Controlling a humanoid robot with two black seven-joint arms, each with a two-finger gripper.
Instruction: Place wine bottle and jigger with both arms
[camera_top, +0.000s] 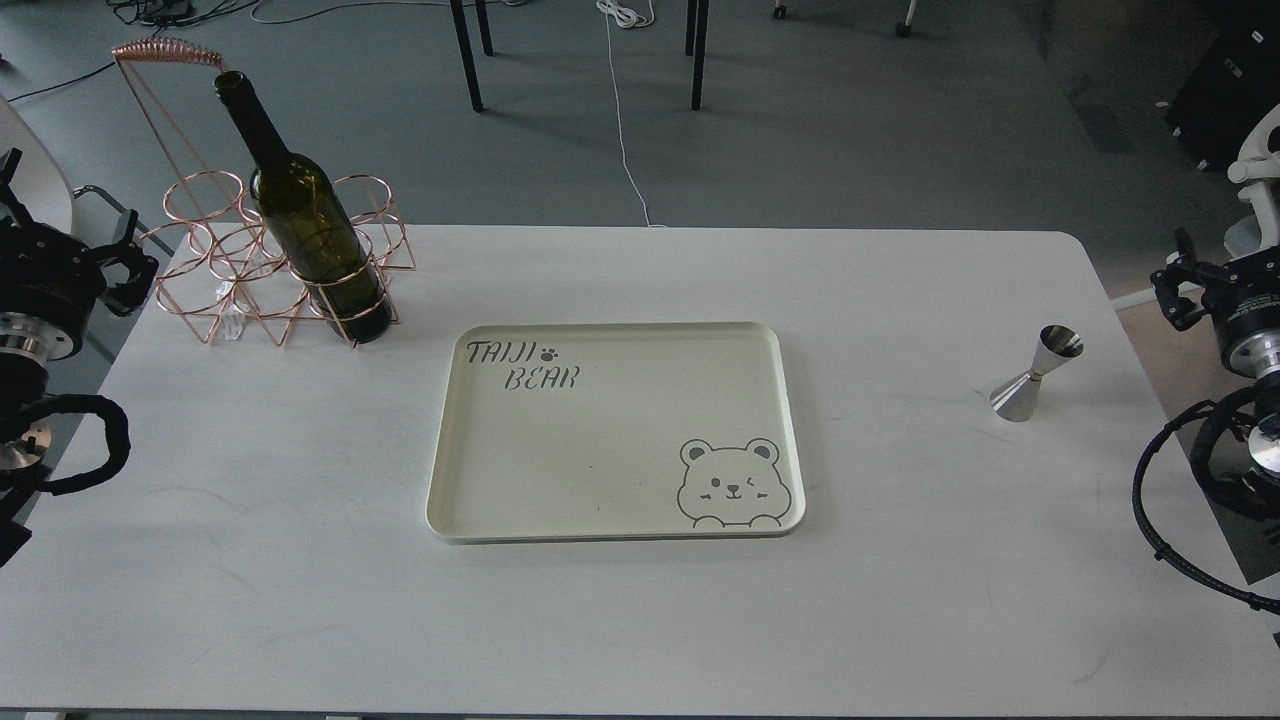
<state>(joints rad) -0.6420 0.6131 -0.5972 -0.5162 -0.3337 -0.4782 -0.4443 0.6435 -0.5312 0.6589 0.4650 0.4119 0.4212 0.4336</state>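
Note:
The wine bottle (305, 225), dark olive green and unlabelled, stands upright in the front right ring of a copper wire rack (215, 262) at the table's far left. The silver jigger (1036, 375) stands on the table at the right. My left gripper (135, 272) is at the table's left edge, just left of the rack, open and empty. My right gripper (1170, 282) is at the right edge, to the right of and a little beyond the jigger, open and empty. Neither gripper touches anything.
A cream tray (440, 480) printed with "TAIJI BEAR" and a bear face lies empty in the middle of the white table (250, 560). The rack has a tall wire handle (160, 50). Chair legs and cables are on the floor behind.

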